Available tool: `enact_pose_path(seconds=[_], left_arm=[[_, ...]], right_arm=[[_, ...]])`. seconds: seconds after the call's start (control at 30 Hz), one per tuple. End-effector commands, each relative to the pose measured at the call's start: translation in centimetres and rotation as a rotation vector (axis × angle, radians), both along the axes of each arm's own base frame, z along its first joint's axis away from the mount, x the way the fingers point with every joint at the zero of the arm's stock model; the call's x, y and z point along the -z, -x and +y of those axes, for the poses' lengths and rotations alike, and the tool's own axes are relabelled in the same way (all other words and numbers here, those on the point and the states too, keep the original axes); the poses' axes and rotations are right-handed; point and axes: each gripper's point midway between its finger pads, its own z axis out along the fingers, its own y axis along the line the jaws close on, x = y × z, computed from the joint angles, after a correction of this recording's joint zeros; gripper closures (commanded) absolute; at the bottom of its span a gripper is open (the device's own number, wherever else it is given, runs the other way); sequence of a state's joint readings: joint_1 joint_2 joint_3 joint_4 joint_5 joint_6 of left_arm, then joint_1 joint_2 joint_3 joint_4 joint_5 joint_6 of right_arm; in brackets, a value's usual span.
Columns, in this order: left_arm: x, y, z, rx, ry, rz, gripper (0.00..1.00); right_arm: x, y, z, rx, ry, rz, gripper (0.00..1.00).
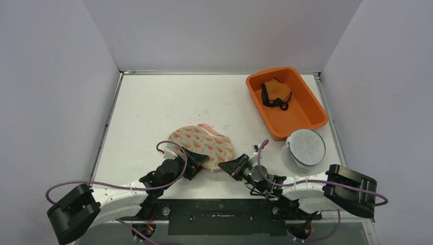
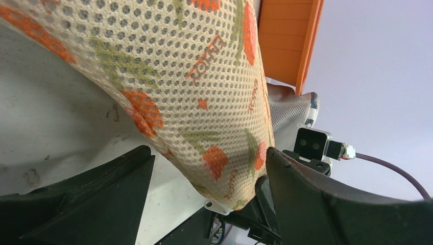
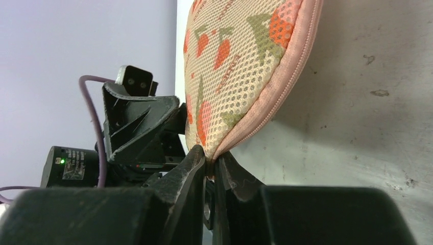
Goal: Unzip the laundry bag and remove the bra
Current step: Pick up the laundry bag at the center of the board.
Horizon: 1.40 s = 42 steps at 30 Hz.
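Right gripper [image 3: 210, 162], pinching laundry bag [image 3: 237, 61] (zipper seam [image 3: 278, 99])

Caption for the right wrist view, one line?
Right pincer shut on the pink zippered edge of the printed mesh laundry bag.

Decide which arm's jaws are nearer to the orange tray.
Right. The right arm has its jaws shut on the laundry bag edge, near-left of the orange tray; the left arm reaches the bag from farther left.
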<state>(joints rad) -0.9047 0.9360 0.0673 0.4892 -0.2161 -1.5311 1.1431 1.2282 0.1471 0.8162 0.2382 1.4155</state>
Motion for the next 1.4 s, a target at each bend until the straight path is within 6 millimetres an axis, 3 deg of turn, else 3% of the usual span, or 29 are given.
enact_pose_path(seconds=[0.0, 0.23, 0.6, 0.67, 0.73, 0.83, 0.93, 1.07, 1.2, 1.37], left_arm=[[-1.9, -0.6, -0.9, -0.001, 0.105, -0.019, 0.21], [-1.4, -1.0, 0.0, -0.034, 0.087, -0.01, 0.34], [-2.9, -2.2, 1.4, -0.074, 0.019, -0.068, 0.78], [-3.2, -2.5, 1.4, -0.071, -0.011, -0.079, 0.91], [-4.3, -2.9, 1.3, -0.062, -0.052, -0.11, 1.0], [-5.9, -3.4, 1.5, -0.056, -0.148, -0.163, 1.0], [-8.5, -4.1, 2.2, -0.073, -0.255, -0.226, 1.0], [-11.5, -5.0, 4.0, -0.116, -0.45, -0.28, 1.0], [-13.4, -5.4, 6.2, -0.17, -0.691, -0.295, 1.0], [-14.6, -5.7, 8.9, -0.242, -1.026, -0.272, 1.0]], right_arm=[[-3.8, 0.3, 0.9, -0.019, -0.135, -0.057, 0.95], [-4.4, 0.8, 1.0, -0.053, -0.126, -0.088, 0.95], [-4.5, 1.5, 0.5, -0.086, -0.023, -0.166, 0.93], [-4.4, 1.6, 0.5, -0.095, 0.008, -0.185, 0.82], [-4.4, 1.7, 0.6, -0.11, 0.055, -0.213, 0.6], [-5.0, 2.1, 0.8, -0.131, 0.151, -0.271, 0.31], [-5.5, 2.6, 0.6, -0.117, 0.294, -0.353, 0.13], [-6.4, 3.0, 0.1, -0.082, 0.406, -0.44, 0.0], [-6.4, 2.0, -0.7, -0.005, 0.455, -0.456, 0.0], [-8.1, 1.6, -1.5, 0.062, 0.306, -0.534, 0.02]])
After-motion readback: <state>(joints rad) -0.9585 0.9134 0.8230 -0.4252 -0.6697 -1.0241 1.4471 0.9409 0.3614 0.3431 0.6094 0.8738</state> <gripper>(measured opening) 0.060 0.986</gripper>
